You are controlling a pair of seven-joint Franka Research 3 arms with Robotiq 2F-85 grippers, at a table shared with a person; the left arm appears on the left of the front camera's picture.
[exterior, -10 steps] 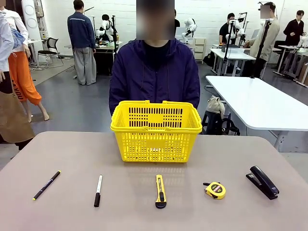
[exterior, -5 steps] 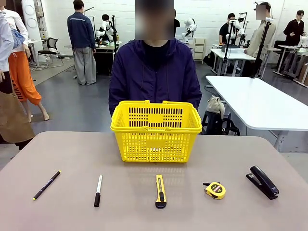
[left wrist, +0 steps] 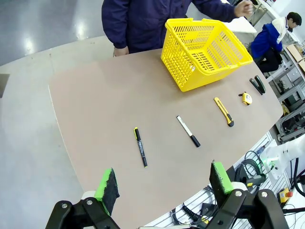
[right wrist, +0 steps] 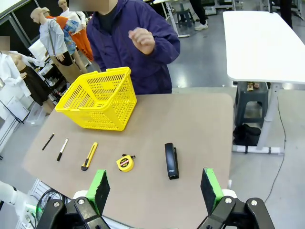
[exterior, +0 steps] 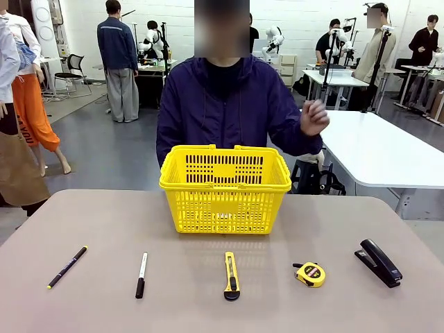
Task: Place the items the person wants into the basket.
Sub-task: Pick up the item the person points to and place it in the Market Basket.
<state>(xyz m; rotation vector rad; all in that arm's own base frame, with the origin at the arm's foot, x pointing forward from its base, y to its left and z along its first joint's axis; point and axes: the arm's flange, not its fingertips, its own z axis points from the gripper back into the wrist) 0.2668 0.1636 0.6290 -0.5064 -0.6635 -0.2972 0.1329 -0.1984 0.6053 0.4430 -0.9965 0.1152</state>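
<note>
The yellow basket stands at the table's far middle, in front of the person in a navy jacket, whose hand is raised beside the basket. Along the near side lie the utility knife, the tape measure and the black stapler. My left gripper hangs open high over the table's near edge, above the pen. My right gripper is open too, high above the near edge, with the stapler and tape measure just beyond it.
A thin black pen with a yellow tip and a white marker with a black cap lie at the near left. A white table stands beyond on the right. Other people stand in the room behind.
The person has lifted a hand up beside the basket on the picture's right. The items on the table have not moved.
</note>
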